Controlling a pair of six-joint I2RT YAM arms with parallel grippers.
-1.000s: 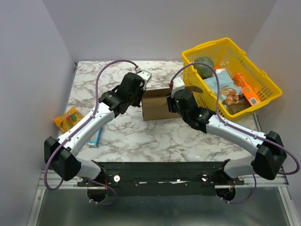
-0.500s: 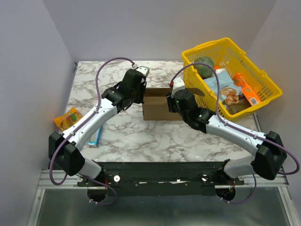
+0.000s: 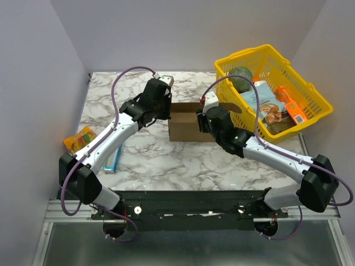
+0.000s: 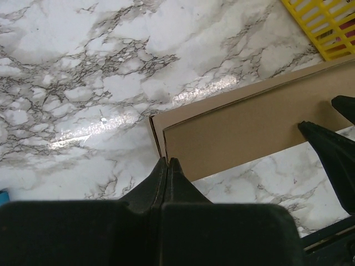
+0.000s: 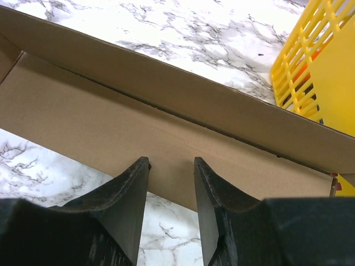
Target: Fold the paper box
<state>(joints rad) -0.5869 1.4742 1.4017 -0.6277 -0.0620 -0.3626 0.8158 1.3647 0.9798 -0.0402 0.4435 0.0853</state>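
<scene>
I see the paper box (image 3: 184, 126) as matt brown cardboard, smooth; the table (image 3: 144, 155) is glossy marble-look with glare; the basket (image 3: 304, 79) is smooth yellow plastic; the right gripper (image 5: 171, 160) is matt black plastic

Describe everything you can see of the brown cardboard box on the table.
The paper box is plain brown, unprinted cardboard, partly folded: long panels stand upright, one behind another, on the marble table near the yellow basket. The shut left gripper meets one panel's corner; the open right gripper faces a panel's lower edge.
</scene>
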